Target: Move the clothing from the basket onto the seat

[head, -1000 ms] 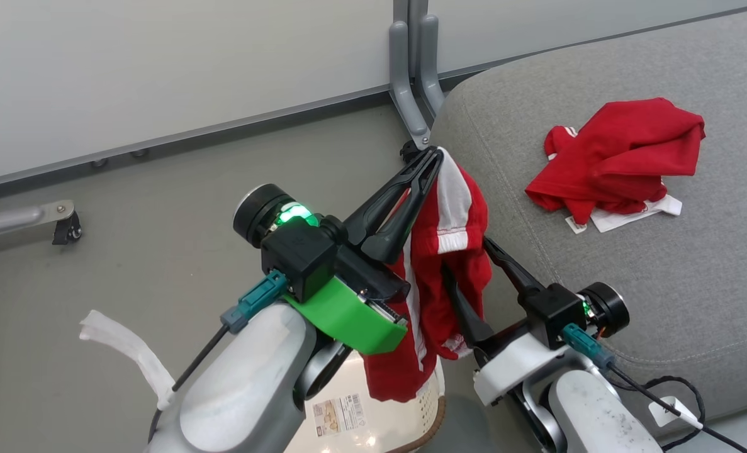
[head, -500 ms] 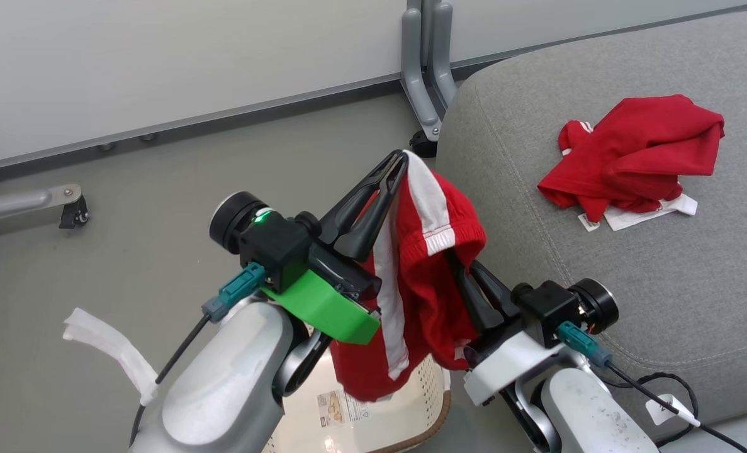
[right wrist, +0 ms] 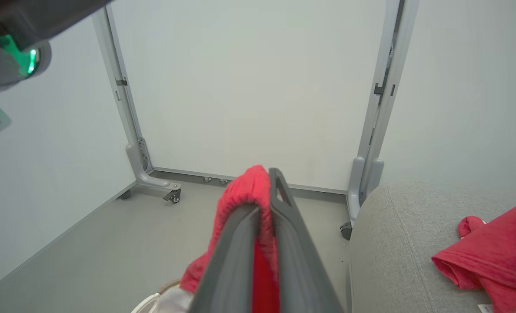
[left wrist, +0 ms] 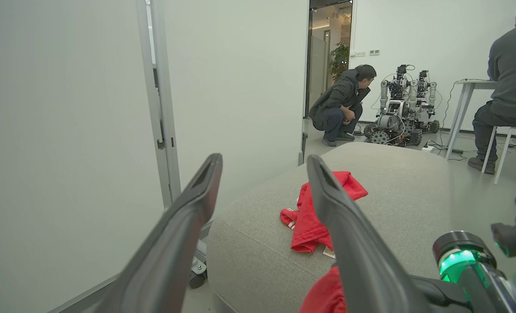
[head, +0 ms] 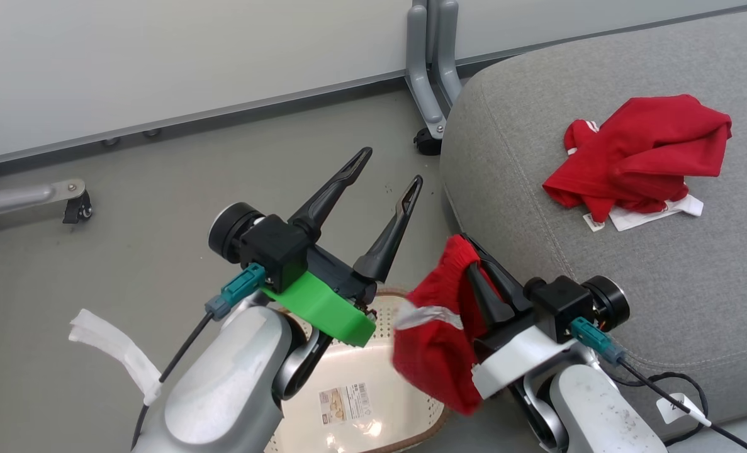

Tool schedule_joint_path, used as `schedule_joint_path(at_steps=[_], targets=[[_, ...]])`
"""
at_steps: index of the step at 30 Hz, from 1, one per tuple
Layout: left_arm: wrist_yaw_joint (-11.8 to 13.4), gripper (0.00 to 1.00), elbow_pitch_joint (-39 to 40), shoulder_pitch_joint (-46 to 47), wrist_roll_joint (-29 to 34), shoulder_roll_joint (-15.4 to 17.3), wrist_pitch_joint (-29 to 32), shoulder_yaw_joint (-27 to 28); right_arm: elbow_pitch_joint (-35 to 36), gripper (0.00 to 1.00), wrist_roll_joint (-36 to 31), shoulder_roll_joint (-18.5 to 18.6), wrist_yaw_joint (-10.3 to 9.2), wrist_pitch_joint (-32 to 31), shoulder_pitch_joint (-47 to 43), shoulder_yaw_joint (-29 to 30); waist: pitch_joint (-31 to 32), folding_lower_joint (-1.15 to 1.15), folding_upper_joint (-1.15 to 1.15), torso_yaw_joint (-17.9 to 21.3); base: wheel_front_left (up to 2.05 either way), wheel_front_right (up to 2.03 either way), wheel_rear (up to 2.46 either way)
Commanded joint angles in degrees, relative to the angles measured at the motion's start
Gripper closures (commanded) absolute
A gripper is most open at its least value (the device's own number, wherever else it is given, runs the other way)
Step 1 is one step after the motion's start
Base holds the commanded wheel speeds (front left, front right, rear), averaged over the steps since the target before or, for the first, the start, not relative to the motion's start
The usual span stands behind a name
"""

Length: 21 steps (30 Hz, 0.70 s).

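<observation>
One piece of red, white-striped clothing [head: 436,343] hangs bunched from my right gripper [head: 469,244], which is shut on its waistband beside the left edge of the grey seat [head: 600,289]. In the right wrist view the clothing [right wrist: 248,189] wraps over the pinched fingers of that gripper [right wrist: 263,191]. My left gripper [head: 390,168] stands open with nothing in it, up and to the left of the garment, and its fingers [left wrist: 216,163] are spread wide. More red clothing [head: 644,157] lies crumpled on the seat. The cream basket [head: 404,318] sits on the floor under both arms.
A white partition wall on grey caster feet [head: 426,94] stands behind the seat. A black cable [head: 675,402] trails by my right forearm. Beyond the seat [left wrist: 392,174], one person crouches [left wrist: 340,108] by other robots [left wrist: 401,108] and another person sits [left wrist: 510,87] at a table.
My right gripper shut on the hanging garment. Then my left gripper opened and let go, and the garment dropped to hang from the right gripper alone.
</observation>
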State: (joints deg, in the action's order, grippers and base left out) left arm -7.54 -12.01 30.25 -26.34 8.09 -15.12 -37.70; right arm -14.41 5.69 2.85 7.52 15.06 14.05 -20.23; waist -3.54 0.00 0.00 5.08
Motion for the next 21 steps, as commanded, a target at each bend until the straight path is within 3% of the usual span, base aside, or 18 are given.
schedule_joint_path(at_steps=[1,14,21], targets=[[0.09,0.0,-0.28,0.2,-0.5,0.32,-0.02,-0.12,0.43,1.0,0.26,0.08,-0.06,0.17,-0.6,0.16,-0.01,0.0,0.0,0.05,0.0,0.0,0.0],[0.09,0.0,-0.84,0.65,-0.66,1.18,-0.03,-0.99,2.89,1.0,2.3,0.08,-0.06,0.17,-0.53,2.2,-0.71,0.0,0.0,1.84,0.0,0.0,0.0],[0.09,0.0,-1.25,0.1,-1.16,1.94,-0.02,-2.57,5.57,1.0,1.97,0.07,-0.06,0.17,-0.45,2.37,-1.03,0.0,0.0,5.64,0.0,0.0,0.0]])
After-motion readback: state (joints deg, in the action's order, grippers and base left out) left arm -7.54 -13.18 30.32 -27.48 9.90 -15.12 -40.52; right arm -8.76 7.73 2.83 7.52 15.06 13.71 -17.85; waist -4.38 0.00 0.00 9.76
